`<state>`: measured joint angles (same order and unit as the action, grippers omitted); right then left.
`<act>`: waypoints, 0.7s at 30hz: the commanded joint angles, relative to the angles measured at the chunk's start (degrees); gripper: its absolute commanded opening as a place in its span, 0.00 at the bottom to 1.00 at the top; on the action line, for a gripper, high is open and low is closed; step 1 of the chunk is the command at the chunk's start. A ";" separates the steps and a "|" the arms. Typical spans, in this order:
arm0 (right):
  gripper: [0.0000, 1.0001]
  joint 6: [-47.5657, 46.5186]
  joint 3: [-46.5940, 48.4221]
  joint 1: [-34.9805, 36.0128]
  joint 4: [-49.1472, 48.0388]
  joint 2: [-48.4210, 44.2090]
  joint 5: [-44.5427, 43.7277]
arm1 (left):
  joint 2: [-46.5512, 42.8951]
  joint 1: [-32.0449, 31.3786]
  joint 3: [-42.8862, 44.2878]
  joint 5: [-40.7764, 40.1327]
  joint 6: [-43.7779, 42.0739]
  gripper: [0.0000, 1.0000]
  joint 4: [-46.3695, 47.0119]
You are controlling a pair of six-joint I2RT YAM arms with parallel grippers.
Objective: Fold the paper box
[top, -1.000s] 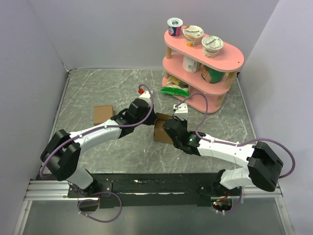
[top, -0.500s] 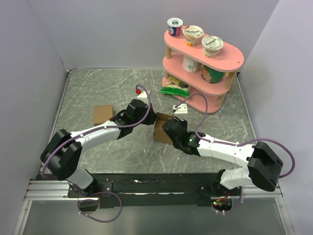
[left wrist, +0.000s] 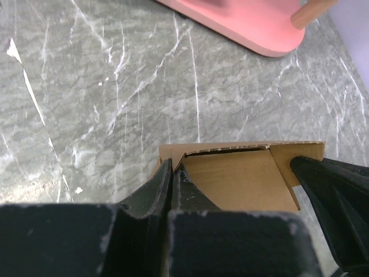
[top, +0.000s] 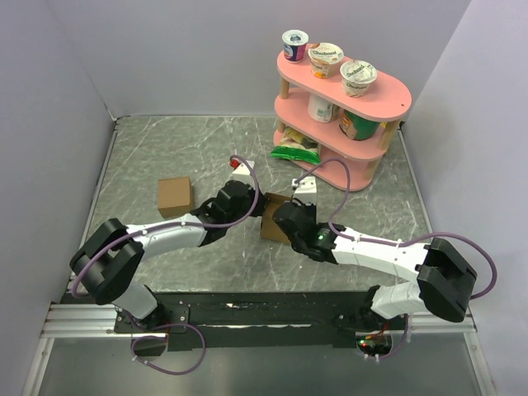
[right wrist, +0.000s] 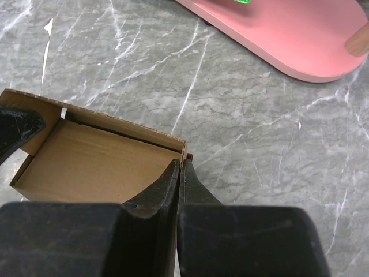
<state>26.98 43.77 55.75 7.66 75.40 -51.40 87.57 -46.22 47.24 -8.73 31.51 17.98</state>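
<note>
The paper box [top: 270,225], a small open brown carton, sits mid-table between both arms. In the left wrist view its inside [left wrist: 236,179] faces the camera, and my left gripper [left wrist: 172,167] is shut on its left wall. My right gripper [right wrist: 182,164] is shut on the opposite wall at a corner, with the box floor [right wrist: 92,167] to its left. From above, the left gripper [top: 256,208] and right gripper [top: 284,216] flank the box. Each wrist view shows the other gripper's dark finger at the far wall.
A closed brown cardboard cube [top: 174,195] stands left of the box. At the back right is a pink three-tier shelf [top: 388,103] holding yogurt cups and snacks; its base [left wrist: 242,26] [right wrist: 288,34] lies just beyond the box.
The left arm now sits a little lower in the top view, uncovering the brown cube. Both grippers stay shut on the box, which has barely shifted.
</note>
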 commanded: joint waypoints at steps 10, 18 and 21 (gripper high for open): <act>0.00 8.17 -5.01 3.05 -4.67 -1.83 -0.37 | -0.56 -9.33 -10.24 -8.40 -4.96 0.01 1.88; 0.06 9.41 -4.31 3.49 -1.17 -3.67 -0.20 | -0.91 -11.09 -11.12 -11.56 -5.49 0.01 3.38; 0.35 8.44 -3.16 3.58 0.42 -6.30 0.33 | -1.26 -11.09 -11.29 -12.45 -5.67 0.01 3.47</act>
<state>34.85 38.87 58.28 7.14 73.12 -53.25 85.56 -55.59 38.06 -22.83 26.79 28.60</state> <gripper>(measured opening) 0.217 0.045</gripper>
